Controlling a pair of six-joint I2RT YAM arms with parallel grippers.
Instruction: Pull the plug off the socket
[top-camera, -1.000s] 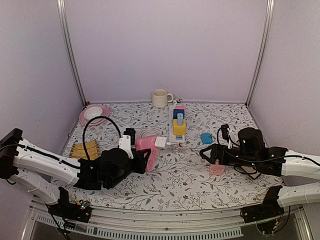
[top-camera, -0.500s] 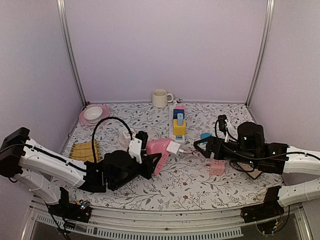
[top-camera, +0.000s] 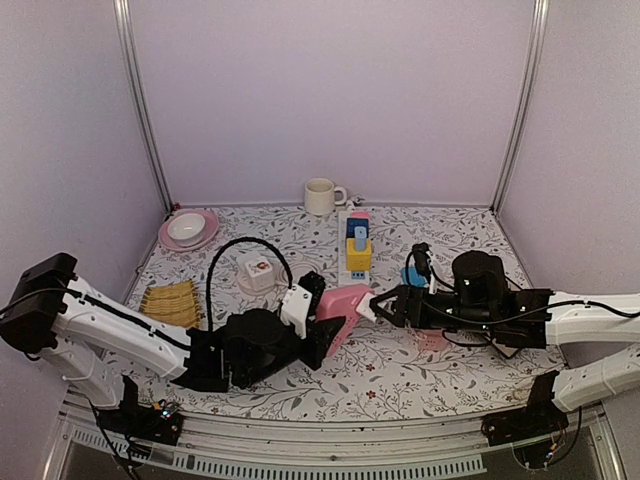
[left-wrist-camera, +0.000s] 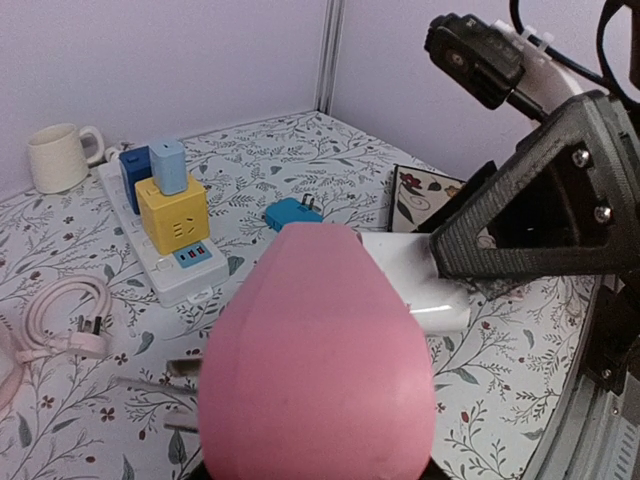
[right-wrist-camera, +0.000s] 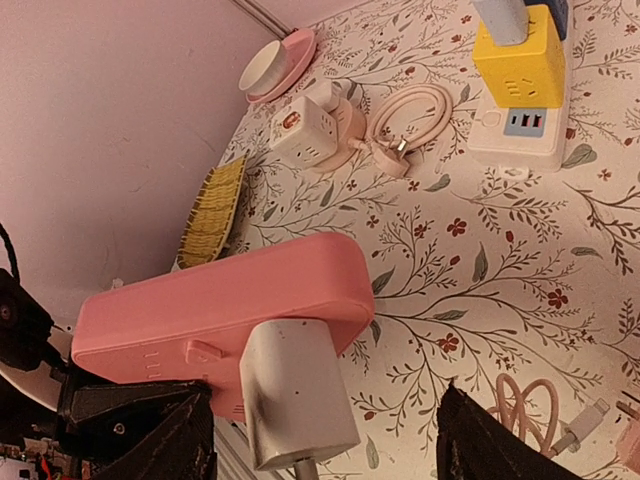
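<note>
In the top view my left gripper (top-camera: 322, 335) is shut on a pink socket (top-camera: 340, 303) and holds it above the table's middle. A white plug (top-camera: 364, 306) sticks out of the socket's right side. My right gripper (top-camera: 384, 305) is open and has the plug between its jaws. In the right wrist view the plug (right-wrist-camera: 295, 390) sits in the socket (right-wrist-camera: 220, 310), with a gap to each black finger (right-wrist-camera: 175, 440). The lower middle of the left wrist view is filled by the socket (left-wrist-camera: 320, 370), with the plug (left-wrist-camera: 415, 285) behind it; my left fingers are hidden.
A white power strip (top-camera: 352, 270) with yellow and blue adapters lies behind the socket. A mug (top-camera: 320, 196) stands at the back and a pink plate (top-camera: 188, 228) at back left. A white cube socket (top-camera: 258, 272), a yellow mat (top-camera: 170, 298) and a blue adapter (top-camera: 411, 275) are nearby.
My left arm carried the pink socket right and forward. My right gripper moved left until its jaws came around the white plug, and they have narrowed.
</note>
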